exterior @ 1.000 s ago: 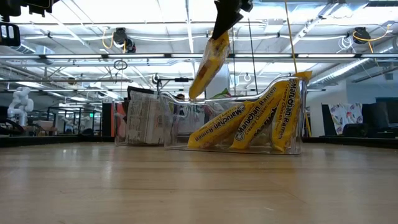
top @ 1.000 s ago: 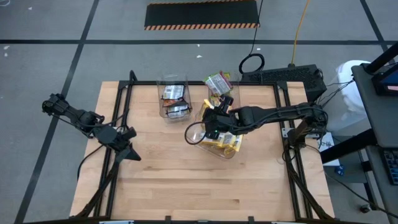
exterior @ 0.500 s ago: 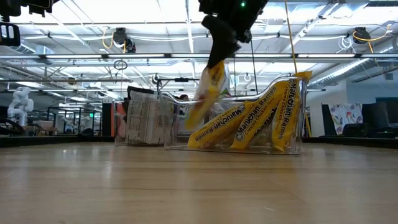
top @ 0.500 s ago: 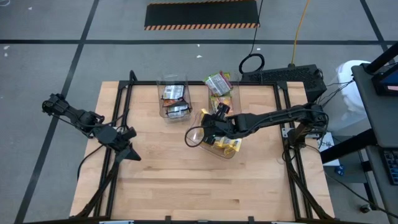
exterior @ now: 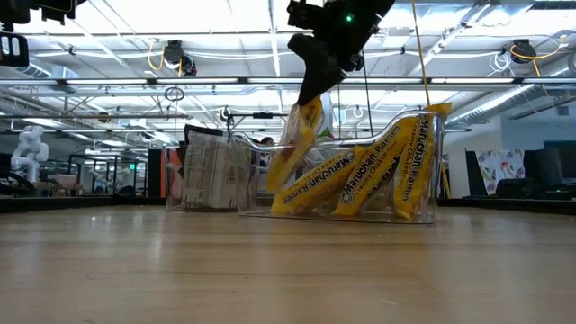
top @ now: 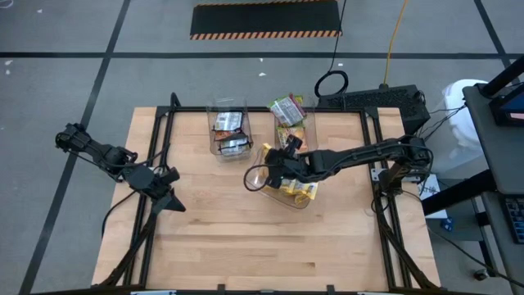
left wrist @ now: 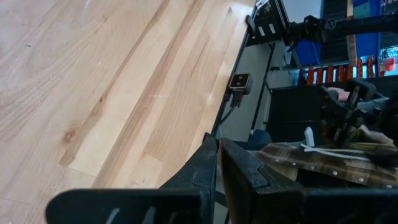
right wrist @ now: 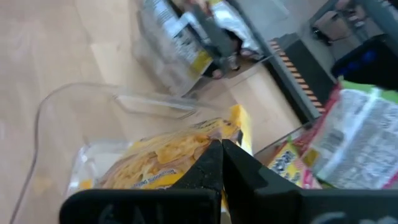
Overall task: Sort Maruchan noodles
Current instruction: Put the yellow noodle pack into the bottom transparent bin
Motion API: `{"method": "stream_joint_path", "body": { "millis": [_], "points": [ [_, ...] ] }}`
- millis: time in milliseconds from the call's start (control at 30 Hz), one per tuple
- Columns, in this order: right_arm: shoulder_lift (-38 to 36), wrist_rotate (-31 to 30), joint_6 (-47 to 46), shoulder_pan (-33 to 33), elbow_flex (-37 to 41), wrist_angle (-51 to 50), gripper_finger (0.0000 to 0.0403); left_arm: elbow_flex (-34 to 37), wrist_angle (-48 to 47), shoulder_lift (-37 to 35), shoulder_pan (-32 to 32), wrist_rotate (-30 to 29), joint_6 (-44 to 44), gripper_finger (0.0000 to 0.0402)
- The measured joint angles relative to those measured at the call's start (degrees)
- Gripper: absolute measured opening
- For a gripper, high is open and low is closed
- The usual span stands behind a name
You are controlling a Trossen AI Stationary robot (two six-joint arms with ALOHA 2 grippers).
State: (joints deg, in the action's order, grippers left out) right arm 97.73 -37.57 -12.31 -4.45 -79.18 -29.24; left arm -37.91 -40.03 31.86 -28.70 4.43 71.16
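My right gripper [exterior: 310, 93] hangs over the middle clear bin [exterior: 434, 162], shut on a yellow Maruchan noodle packet [exterior: 292, 148]. The packet reaches down into the bin's left end. Several more yellow packets [exterior: 360, 175] lean on edge inside that bin [top: 255, 176]. From above, my right gripper [top: 270, 170] is over the bin's left part. In its wrist view its fingers [right wrist: 221, 152] are shut, with the yellow packet [right wrist: 155, 158] beyond them. My left gripper [top: 173, 203] waits shut above the table's left side [left wrist: 217, 149], holding nothing. My right gripper pinches the yellow packet's upper end [exterior: 309, 108] between its two fingers, coming slanting down from above and the table's right. The packet hangs tilted below the fingers, its lower part inside the bin. Whether that end [exterior: 275, 183] rests on anything I cannot tell.
A clear bin with dark packets [top: 228, 131] stands at the far middle, and a bin with green packets [top: 288, 111] to its right. Black frame rails [top: 155, 164] run along the table's sides. Bare wood [top: 246, 246] fills the near half.
My right gripper has come down toward the bin with the yellow packet and has rolled a little. The packet hung mostly above the bin's rim before. Now its lower part is inside the bin's left end.
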Motion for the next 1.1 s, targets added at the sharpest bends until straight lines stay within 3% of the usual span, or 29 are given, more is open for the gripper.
{"method": "stream_joint_path", "body": {
  "millis": [267, 700, 1100],
  "points": [
    [0.0, 2.5, 1.0, 0.0, 0.4, -0.1, 0.0, 0.0, 0.0, 0.0, 0.0, 0.0, 0.0, 0.0026],
    [0.8, 15.2, 0.4, -0.2, 4.2, 3.4, 0.0, 0.0, 0.0, 0.0, 0.0, 0.0, -0.4, 0.0026],
    [0.9, 15.2, 0.1, -0.5, 6.4, 6.2, 0.0, 0.0, 0.0, 0.0, 0.0, 0.0, -0.4, 0.0026]
  ]
}}
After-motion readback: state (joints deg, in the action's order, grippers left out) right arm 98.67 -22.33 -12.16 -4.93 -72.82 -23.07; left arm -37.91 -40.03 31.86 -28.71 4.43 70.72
